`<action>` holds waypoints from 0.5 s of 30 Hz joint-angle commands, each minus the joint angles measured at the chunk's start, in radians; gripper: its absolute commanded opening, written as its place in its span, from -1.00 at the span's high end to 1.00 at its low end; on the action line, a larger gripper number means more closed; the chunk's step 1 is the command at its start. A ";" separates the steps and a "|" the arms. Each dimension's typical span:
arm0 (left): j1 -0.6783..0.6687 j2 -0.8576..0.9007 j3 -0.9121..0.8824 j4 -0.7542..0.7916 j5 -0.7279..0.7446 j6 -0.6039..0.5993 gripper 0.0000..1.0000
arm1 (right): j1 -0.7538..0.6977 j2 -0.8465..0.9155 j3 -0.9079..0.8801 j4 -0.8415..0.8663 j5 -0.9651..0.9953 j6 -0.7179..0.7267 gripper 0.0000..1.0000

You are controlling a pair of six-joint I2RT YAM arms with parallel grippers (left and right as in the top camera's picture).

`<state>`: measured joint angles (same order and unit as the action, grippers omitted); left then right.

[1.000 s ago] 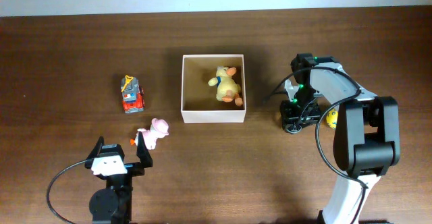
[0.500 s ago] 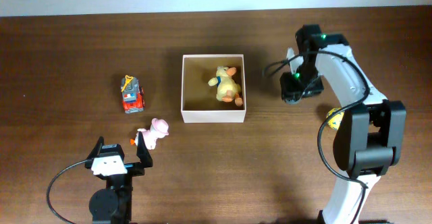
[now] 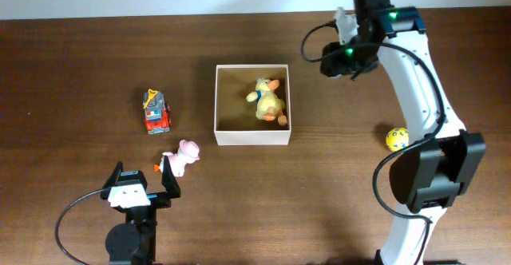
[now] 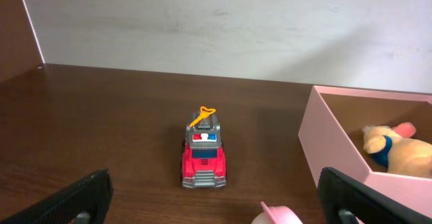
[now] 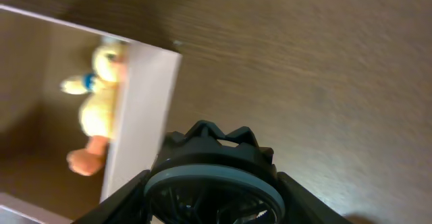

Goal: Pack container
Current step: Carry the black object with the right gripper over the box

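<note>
The container (image 3: 251, 137) is a square, shallow open box in the middle of the table, with a yellow plush duck (image 3: 269, 100) inside. My right gripper (image 3: 334, 60) is raised to the right of the container's far corner. It is shut on a black toothed wheel toy with a grey rim (image 5: 212, 177). The right wrist view shows the container wall (image 5: 145, 116) and the duck (image 5: 98, 109) below it. My left gripper (image 3: 144, 183) is open and empty at the near left; in its wrist view (image 4: 219, 198) it faces the red fire truck.
A red fire truck (image 3: 157, 112) stands left of the container, straight ahead in the left wrist view (image 4: 204, 153). A pink animal toy (image 3: 184, 155) lies by my left gripper's right finger (image 4: 277, 216). A yellow ball (image 3: 395, 139) lies at the right.
My right gripper has lifted the black wheel toy from beside the yellow ball and carried it toward the far side, near the container's far right corner. The left arm has not moved.
</note>
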<state>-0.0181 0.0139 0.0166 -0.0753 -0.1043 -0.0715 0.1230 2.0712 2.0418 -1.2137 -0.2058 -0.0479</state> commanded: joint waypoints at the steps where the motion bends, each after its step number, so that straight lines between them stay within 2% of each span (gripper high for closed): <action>1: 0.006 -0.006 -0.007 0.002 0.011 0.013 -0.99 | 0.080 -0.018 0.034 0.007 -0.027 0.003 -0.13; 15: 0.006 -0.006 -0.007 0.002 0.011 0.013 -0.99 | 0.278 -0.018 0.034 0.021 -0.027 0.030 -0.13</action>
<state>-0.0181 0.0139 0.0166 -0.0753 -0.1043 -0.0715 0.3775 2.0712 2.0514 -1.1957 -0.2165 -0.0448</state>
